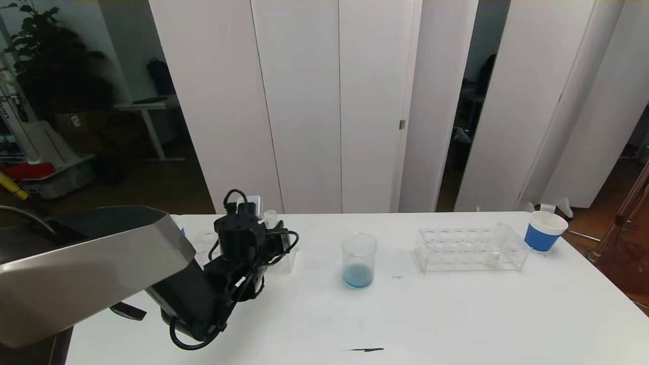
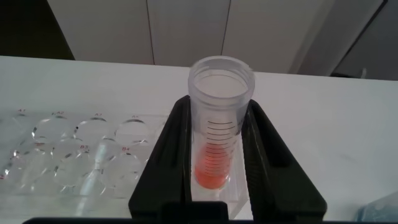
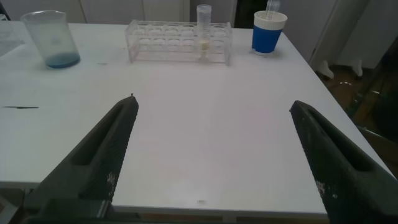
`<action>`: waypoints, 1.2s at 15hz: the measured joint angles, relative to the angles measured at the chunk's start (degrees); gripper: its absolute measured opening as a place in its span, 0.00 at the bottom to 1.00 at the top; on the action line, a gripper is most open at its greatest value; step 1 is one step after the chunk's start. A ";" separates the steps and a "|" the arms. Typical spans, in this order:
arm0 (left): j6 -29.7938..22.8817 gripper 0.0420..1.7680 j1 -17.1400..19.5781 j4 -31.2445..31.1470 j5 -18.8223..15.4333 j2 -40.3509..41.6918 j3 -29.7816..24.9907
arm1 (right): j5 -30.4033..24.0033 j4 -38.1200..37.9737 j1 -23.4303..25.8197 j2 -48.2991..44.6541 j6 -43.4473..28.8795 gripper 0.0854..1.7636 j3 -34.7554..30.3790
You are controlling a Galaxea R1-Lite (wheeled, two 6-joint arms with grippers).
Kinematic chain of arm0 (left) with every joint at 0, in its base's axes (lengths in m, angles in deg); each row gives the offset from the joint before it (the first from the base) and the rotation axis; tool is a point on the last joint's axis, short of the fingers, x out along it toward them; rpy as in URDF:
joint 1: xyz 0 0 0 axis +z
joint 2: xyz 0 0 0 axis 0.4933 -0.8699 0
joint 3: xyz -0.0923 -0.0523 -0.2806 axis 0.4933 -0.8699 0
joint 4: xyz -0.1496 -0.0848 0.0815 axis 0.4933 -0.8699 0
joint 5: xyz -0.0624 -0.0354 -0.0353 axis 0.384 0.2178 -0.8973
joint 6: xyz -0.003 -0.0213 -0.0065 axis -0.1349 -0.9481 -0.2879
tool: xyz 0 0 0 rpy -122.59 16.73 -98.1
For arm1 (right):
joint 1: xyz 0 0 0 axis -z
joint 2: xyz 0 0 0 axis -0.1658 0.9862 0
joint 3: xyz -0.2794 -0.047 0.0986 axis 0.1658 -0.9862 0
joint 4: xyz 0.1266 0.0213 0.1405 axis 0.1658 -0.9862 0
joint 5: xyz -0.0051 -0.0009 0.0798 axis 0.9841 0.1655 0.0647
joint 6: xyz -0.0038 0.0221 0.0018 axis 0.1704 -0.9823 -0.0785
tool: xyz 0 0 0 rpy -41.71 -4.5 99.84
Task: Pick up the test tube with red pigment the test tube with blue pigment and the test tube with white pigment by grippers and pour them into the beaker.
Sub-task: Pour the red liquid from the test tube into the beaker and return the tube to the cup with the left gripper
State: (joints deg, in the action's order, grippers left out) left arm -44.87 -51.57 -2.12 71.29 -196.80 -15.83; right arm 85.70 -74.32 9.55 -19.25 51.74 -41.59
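Observation:
My left gripper [image 2: 219,107] is shut on the test tube with red pigment [image 2: 217,130], a clear graduated tube with orange-red liquid at its bottom. The tube stands upright at the end of a clear rack [image 2: 74,149]. In the head view this gripper [image 1: 268,238] is left of the beaker [image 1: 359,261], which holds a little blue liquid. The test tube with white pigment [image 1: 496,246] stands in a second clear rack [image 1: 456,249] to the right. My right gripper [image 3: 212,102] is open over bare table, holding nothing. The test tube with blue pigment is out of view.
A white paper cup with a blue sleeve [image 1: 543,232] stands at the back right, with a clear item in it. The table's right edge [image 1: 608,274] runs close past it. White panels stand behind the table. A dark mark [image 1: 362,349] lies near the front edge.

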 joint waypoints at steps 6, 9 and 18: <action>3.49 0.30 0.00 -1.40 -0.11 7.98 0.16 | -0.02 0.02 0.00 -0.02 0.02 0.99 0.00; 4.64 0.30 -0.26 -5.79 -0.39 13.30 0.55 | -0.02 0.02 0.00 -0.02 0.02 0.99 0.00; 7.17 0.30 -2.56 -16.14 -4.46 27.59 4.85 | -0.02 0.02 0.00 0.00 0.02 0.99 0.00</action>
State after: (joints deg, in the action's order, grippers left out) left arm -37.70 -54.13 -18.26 66.83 -169.21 -10.98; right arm 85.67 -74.29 9.55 -19.25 51.77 -41.59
